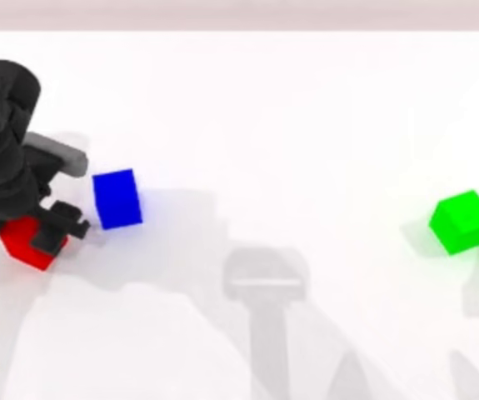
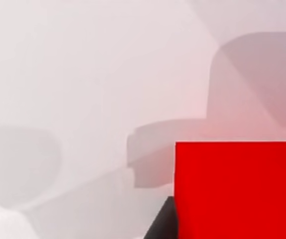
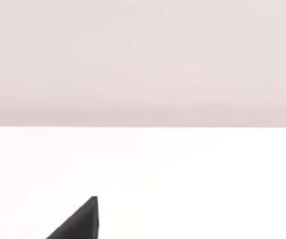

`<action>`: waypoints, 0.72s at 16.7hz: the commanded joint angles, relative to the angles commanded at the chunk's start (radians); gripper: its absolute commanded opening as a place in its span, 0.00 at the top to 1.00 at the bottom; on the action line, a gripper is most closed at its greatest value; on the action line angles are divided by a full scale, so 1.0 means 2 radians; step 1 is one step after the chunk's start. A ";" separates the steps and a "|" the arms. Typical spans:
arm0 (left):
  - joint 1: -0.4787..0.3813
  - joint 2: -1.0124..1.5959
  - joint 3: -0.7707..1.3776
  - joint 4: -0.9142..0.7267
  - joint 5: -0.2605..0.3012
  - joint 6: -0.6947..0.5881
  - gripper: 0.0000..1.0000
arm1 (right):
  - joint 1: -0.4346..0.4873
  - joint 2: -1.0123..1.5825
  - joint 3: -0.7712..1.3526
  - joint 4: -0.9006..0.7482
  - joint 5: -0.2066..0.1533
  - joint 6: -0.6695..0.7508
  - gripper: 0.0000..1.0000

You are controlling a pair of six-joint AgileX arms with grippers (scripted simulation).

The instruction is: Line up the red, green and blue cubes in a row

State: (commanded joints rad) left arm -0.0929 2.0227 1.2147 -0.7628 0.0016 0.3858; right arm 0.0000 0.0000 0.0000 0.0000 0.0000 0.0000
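Observation:
At the table's left, the red cube point(image 1: 24, 246) sits half hidden under my left gripper point(image 1: 46, 235), which is shut on it. In the left wrist view the red cube point(image 2: 237, 189) fills the lower corner, with one dark finger point(image 2: 165, 225) pressed against its side. The blue cube point(image 1: 117, 198) stands just right of that gripper, apart from it. Far to the right, the green cube point(image 1: 462, 221) rests alone. My right arm is out of the top view. Its wrist view shows a single dark fingertip point(image 3: 85, 221), set wide over bare table with nothing beside it.
The white table point(image 1: 289, 125) runs between the blue and green cubes, crossed by grey arm shadows point(image 1: 264, 279). A pale wall point(image 3: 143, 59) rises beyond the table's far edge.

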 joint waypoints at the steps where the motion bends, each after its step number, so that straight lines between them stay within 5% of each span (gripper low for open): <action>1: 0.000 -0.014 0.005 -0.007 0.004 -0.002 1.00 | 0.000 0.000 0.000 0.000 0.000 0.000 0.00; 12: 0.009 -0.066 0.082 -0.137 0.004 -0.004 1.00 | 0.000 0.000 0.000 0.000 0.000 0.000 0.00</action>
State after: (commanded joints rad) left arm -0.0746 1.8911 1.3790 -1.0358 0.0099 0.3779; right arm 0.0000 0.0000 0.0000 0.0000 0.0000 0.0000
